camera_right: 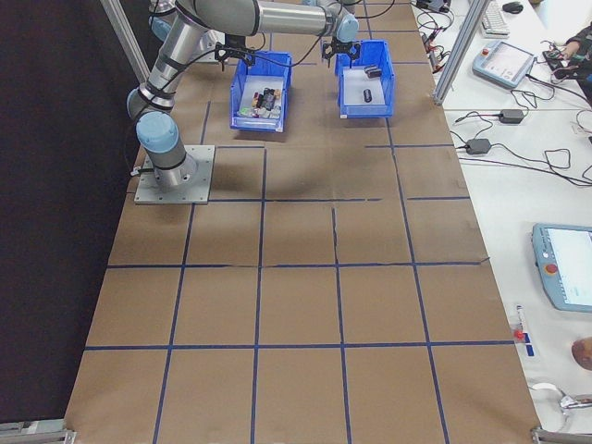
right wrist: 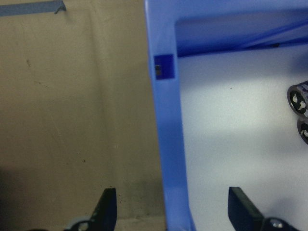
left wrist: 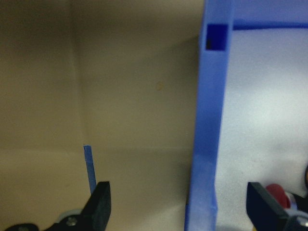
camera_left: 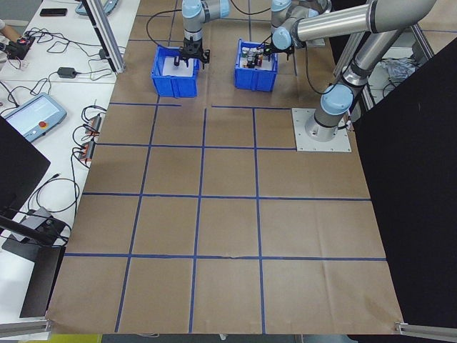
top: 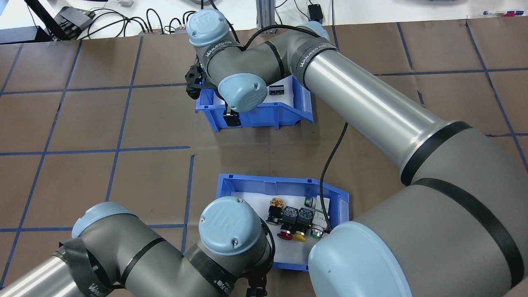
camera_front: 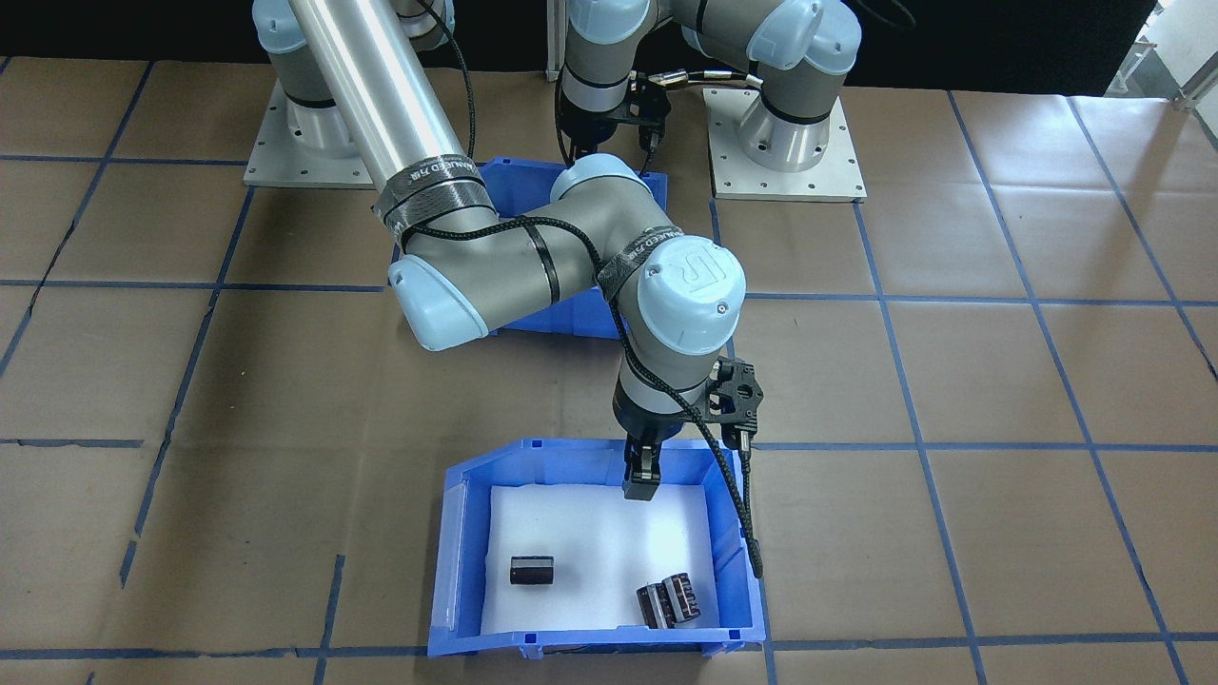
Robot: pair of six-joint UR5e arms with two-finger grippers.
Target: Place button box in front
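Note:
The button box (top: 284, 181) is a blue bin with a white liner, on the robot's side of the table. It holds red, yellow and green push buttons (top: 293, 218). My left gripper (left wrist: 180, 203) is open, one finger on each side of the box's near wall (left wrist: 208, 120). A red button (left wrist: 276, 192) shows beside the inner finger. In the front-facing view my right arm hides most of the button box (camera_front: 509, 181). My right gripper (right wrist: 174, 209) is open astride a wall (right wrist: 166, 144) of the other blue bin (camera_front: 457, 571).
The other blue bin holds three dark cylindrical parts (camera_front: 531, 570) on white foam and stands farther from the robot. My right arm (top: 371, 107) stretches over the button box. Brown paper with blue tape lines covers the table (camera_front: 952, 381). The arm bases (camera_front: 780, 133) stand behind.

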